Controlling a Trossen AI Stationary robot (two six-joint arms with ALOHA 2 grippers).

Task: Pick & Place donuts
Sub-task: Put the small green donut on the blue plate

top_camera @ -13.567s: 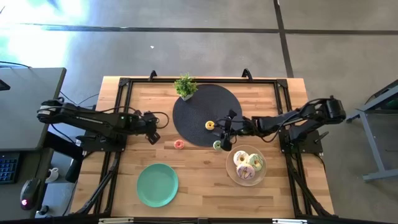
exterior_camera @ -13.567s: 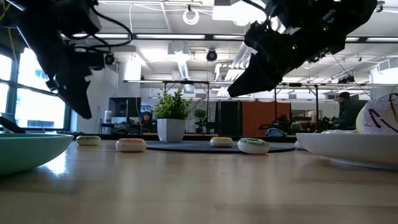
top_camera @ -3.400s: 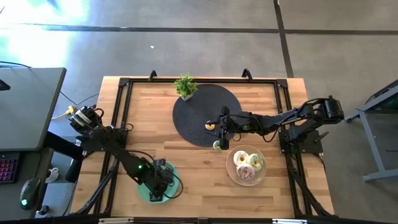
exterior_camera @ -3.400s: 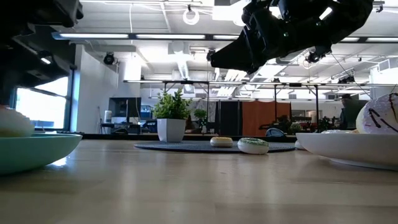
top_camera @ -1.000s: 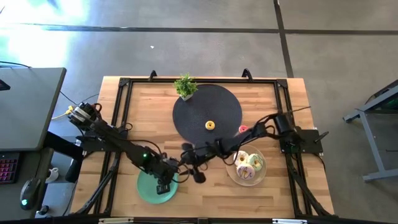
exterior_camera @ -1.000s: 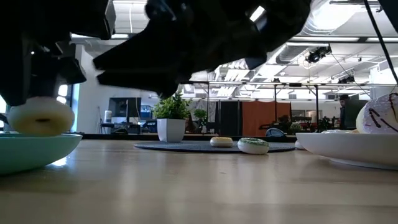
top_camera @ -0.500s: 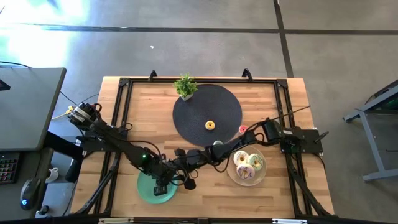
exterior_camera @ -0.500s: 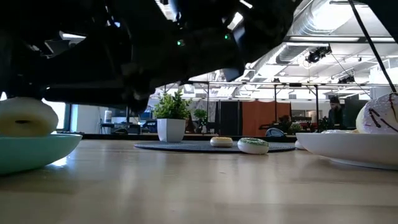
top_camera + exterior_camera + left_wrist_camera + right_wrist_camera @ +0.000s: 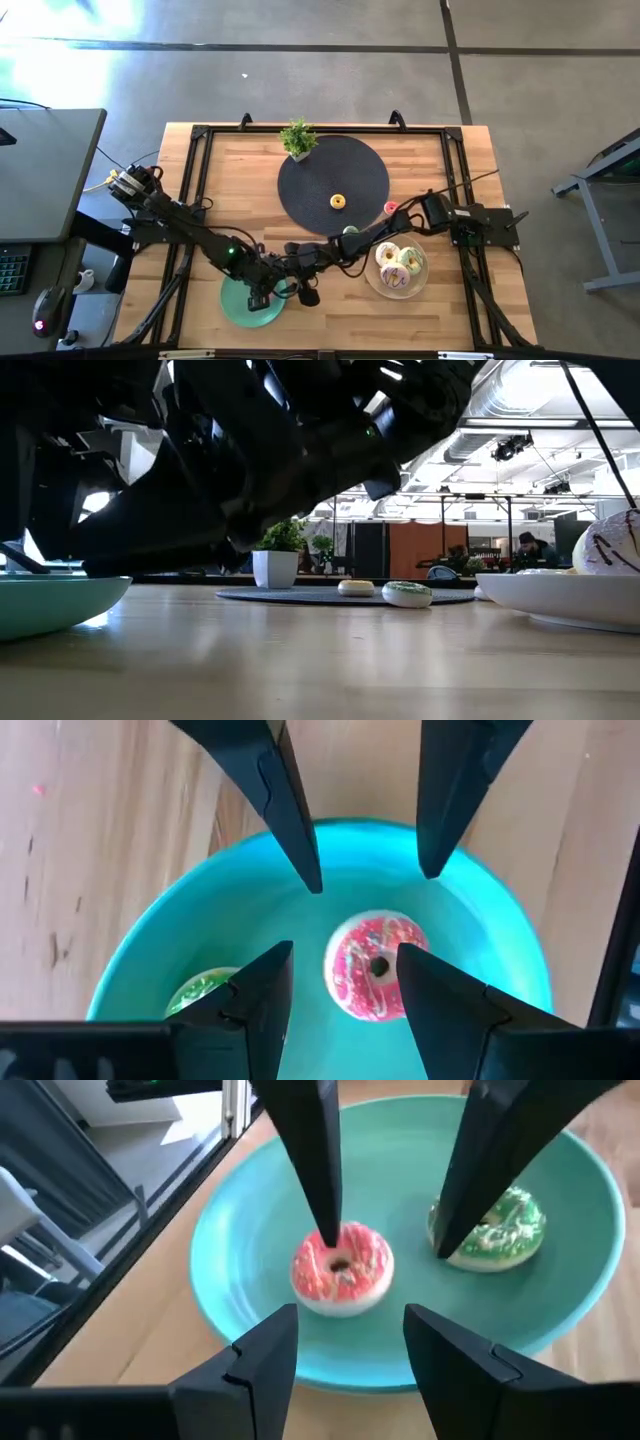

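Teal plate (image 9: 590,1190) holds two donuts; both end effectors (image 9: 345,935) (image 9: 345,1295) hover spread, gripping nothing.

Eight donuts on one surface (image 9: 420,320): two in the teal plate (image 9: 480,920), one pink (image 9: 375,968) and one green (image 9: 200,995); three in the clear plate (image 9: 368,282); a yellow one (image 9: 337,201) and a green one (image 9: 350,231) on the single dark mat (image 9: 330,165); a pink one (image 9: 391,208) just beside it. Two plates, one potted plant (image 9: 298,137), two arms.
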